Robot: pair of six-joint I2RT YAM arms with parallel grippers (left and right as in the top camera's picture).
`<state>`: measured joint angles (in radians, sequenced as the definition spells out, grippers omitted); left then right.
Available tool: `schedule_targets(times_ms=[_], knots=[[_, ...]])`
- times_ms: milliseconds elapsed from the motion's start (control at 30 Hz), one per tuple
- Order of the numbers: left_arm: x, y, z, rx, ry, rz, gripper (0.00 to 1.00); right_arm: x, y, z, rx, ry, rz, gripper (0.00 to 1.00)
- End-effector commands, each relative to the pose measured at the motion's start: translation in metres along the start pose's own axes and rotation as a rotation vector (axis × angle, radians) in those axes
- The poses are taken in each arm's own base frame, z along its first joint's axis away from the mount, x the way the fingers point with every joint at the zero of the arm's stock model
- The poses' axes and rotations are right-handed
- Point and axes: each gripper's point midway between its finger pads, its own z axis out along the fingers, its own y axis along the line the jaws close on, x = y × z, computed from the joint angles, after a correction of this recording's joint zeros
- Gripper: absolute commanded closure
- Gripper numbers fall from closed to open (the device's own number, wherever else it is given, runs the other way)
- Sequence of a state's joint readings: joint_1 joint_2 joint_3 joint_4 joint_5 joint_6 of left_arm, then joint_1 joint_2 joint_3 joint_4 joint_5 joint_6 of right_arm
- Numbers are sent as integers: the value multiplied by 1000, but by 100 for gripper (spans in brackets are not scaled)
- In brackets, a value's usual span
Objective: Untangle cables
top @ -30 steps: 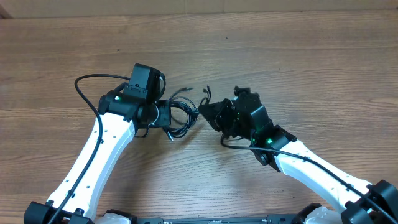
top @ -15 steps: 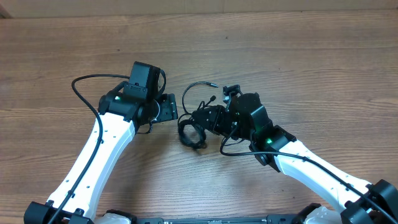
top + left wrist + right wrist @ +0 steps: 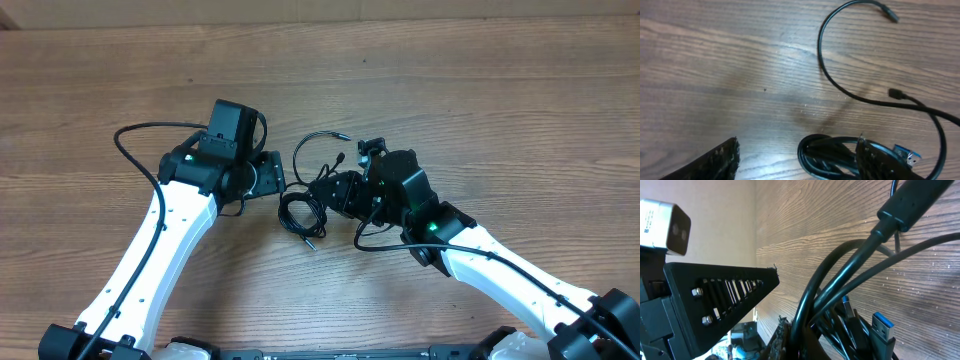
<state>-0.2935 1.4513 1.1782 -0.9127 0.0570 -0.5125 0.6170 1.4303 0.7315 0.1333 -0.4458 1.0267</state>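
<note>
The left hand (image 3: pixel 274 175) is standing with its fingers apart, gripping nothing, over the brown wood-grain surface (image 3: pixel 480 100). The thin black flexible cables (image 3: pixel 300 214) with small plug tips are hanging bunched in a small coil just beside its right finger, with one loose strand arcing away beyond. The right hand (image 3: pixel 325 190) is clamping together on strands of that bunch, with the coil hanging between the two hands.

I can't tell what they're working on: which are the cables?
Above the wooden table, look between the left gripper and right gripper. The cables are the small black coil there, one end arcing away to a plug tip, loose unlike the cords fixed to the arms.
</note>
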Motion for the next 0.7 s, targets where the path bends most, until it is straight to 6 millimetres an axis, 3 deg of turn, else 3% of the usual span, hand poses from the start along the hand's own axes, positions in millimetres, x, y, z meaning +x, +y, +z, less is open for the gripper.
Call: schedule_targets(times_ms=[0,133,333,467,667], knots=[[-10,5,-9,-24,-46,-62,22,-1,12,0,-29,4,-29,96],[-5,6,-9,-28,-25,-2,27,-1,12,0,-29,4,-29,96],[-2,7,-21,-22,-36,87,21,2,8,0,-12,16,-14,96],[-5,3,-57,27,-136,108,18,6,12,0,-33,43,-18,96],[0,2,-130,117,-345,138,16,11,25,-1,-93,80,-40,96]])
